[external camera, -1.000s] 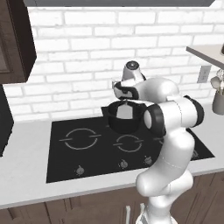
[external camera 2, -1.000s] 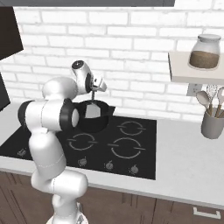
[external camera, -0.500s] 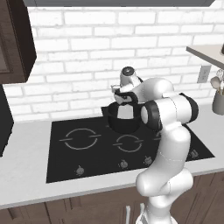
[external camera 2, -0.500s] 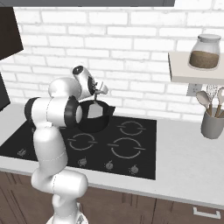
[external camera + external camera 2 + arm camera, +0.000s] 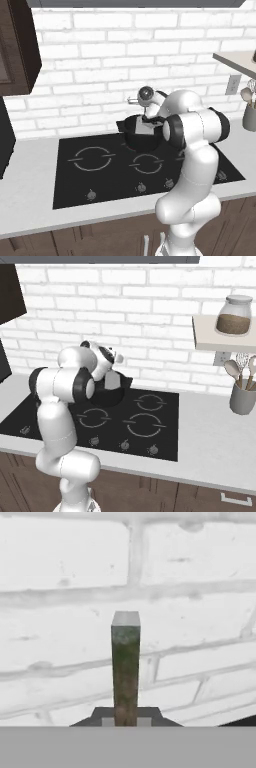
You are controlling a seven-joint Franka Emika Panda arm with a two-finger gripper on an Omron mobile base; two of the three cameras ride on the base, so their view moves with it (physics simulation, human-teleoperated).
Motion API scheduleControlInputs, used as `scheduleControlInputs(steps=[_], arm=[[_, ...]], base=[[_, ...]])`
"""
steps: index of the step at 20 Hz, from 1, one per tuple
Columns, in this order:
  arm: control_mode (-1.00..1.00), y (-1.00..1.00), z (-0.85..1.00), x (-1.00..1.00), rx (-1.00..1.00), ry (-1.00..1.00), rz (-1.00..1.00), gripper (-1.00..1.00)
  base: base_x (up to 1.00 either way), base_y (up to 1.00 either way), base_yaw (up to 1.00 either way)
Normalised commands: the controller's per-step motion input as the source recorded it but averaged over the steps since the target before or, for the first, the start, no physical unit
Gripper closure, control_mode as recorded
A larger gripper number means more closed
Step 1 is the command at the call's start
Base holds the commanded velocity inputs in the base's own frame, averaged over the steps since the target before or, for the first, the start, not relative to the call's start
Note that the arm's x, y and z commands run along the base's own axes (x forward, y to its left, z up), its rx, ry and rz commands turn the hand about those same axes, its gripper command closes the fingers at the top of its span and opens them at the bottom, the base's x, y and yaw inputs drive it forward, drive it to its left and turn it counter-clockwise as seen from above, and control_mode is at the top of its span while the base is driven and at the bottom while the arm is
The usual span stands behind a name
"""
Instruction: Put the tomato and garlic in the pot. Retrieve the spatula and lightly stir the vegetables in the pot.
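From the left base view, I see the black cooktop (image 5: 145,167) set into the pale counter (image 5: 30,195), with the white brick wall behind it. The pot (image 5: 140,137) sits on the far burner of the cooktop, and my gripper (image 5: 146,124) hangs right over it, wrist bent down toward the rim. A pale flat blade of the spatula (image 5: 146,128) shows at the pot's mouth, just below the hand. In the hand view, my fingers are clamped tight on the spatula's handle (image 5: 125,667), a straight greenish-brown bar with a grey end, rising up against the brick. Further right, a grey utensil holder (image 5: 243,398) stands on the counter below a shelf (image 5: 225,340) carrying a glass jar (image 5: 234,316).
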Motion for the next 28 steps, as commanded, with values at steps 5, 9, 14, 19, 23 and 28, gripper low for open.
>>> scheduleControlInputs(steps=[5,9,14,19,23,28], arm=[[-1.00,0.26,-0.28,-0.68,0.00,-0.12,-0.03,1.00],[-1.00,0.39,0.08,-0.77,0.00,-0.22,0.00,1.00],[-1.00,0.11,0.34,-0.08,0.00,-0.11,-0.08,1.00],[-1.00,0.00,0.27,0.00,0.00,0.06,-0.14,1.00],[-1.00,0.10,0.00,-0.05,0.00,0.30,-0.12,1.00],[-1.00,0.28,0.53,-0.16,0.10,0.38,-0.11,1.00]], base=[[0.00,0.00,0.00],[0.00,0.00,0.00],[0.00,0.00,0.00],[0.00,0.00,0.00],[0.00,0.00,0.00],[0.00,0.00,0.00]])
